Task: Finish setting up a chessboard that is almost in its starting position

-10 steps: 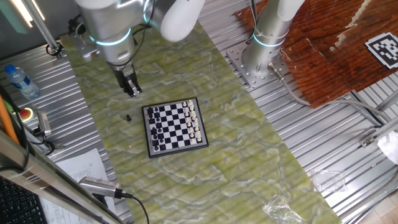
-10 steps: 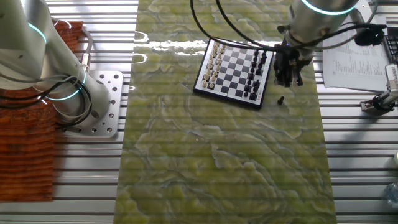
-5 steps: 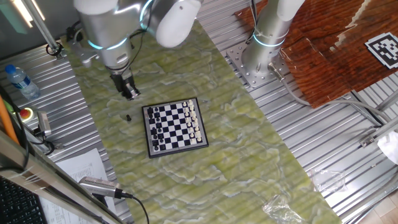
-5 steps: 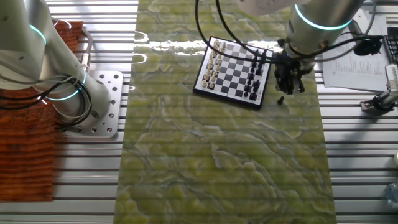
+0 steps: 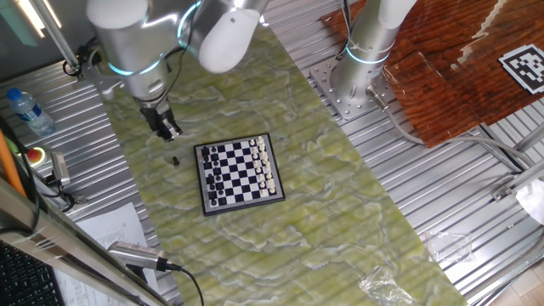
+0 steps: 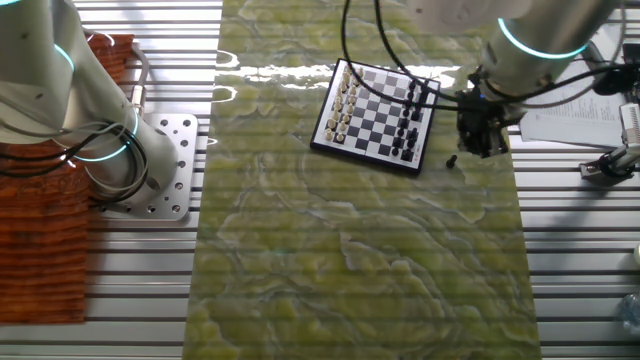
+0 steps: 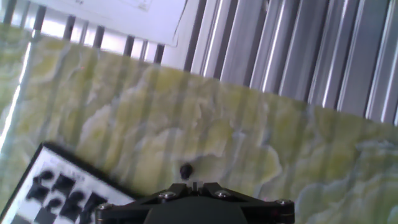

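The chessboard (image 5: 240, 174) lies on the green mat, with black pieces along one edge and white along the other. It also shows in the other fixed view (image 6: 378, 116), and its corner shows in the hand view (image 7: 56, 186). One small black piece (image 5: 175, 160) stands alone on the mat beside the board's black side; it is also seen in the other fixed view (image 6: 451, 160) and the hand view (image 7: 185, 170). My gripper (image 5: 167, 132) hangs above the mat just beyond that piece (image 6: 484, 145). The fingers look closed and hold nothing.
Paper sheets (image 6: 570, 100) lie on the slatted metal table past the mat's edge near the gripper. A water bottle (image 5: 25, 110) and a red button (image 5: 36, 155) are on that side. A second arm's base (image 5: 357, 76) stands across the mat.
My gripper has moved away from the board's edge toward the mat's outer edge and slightly lower, now near the stray black piece. The board and piece have not moved.
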Robot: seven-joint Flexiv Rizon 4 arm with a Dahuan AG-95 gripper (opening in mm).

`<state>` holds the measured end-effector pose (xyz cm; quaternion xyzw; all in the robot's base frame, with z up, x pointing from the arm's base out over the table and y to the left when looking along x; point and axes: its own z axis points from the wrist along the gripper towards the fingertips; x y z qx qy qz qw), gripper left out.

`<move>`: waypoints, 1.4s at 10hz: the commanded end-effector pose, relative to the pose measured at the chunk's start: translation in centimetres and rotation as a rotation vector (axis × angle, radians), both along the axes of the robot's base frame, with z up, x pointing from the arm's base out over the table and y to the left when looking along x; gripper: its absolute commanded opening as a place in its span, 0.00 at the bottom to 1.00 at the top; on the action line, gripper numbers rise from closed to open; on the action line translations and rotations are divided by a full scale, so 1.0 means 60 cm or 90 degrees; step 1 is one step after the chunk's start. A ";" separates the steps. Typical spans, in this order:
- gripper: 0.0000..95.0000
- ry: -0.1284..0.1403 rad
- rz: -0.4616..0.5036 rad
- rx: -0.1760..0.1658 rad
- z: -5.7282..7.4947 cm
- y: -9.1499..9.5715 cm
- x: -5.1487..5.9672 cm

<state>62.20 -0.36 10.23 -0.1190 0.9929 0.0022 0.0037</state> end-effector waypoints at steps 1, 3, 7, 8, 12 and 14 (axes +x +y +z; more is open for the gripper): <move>0.00 0.001 -0.001 0.001 0.000 0.000 0.000; 0.00 0.006 -0.014 -0.002 0.001 0.000 0.000; 0.00 -0.001 -0.043 -0.009 -0.009 -0.001 0.004; 0.00 -0.002 -0.044 -0.006 -0.016 -0.002 0.007; 0.40 0.001 -0.026 0.000 -0.036 -0.002 0.006; 0.40 0.002 -0.041 -0.003 -0.055 0.008 0.006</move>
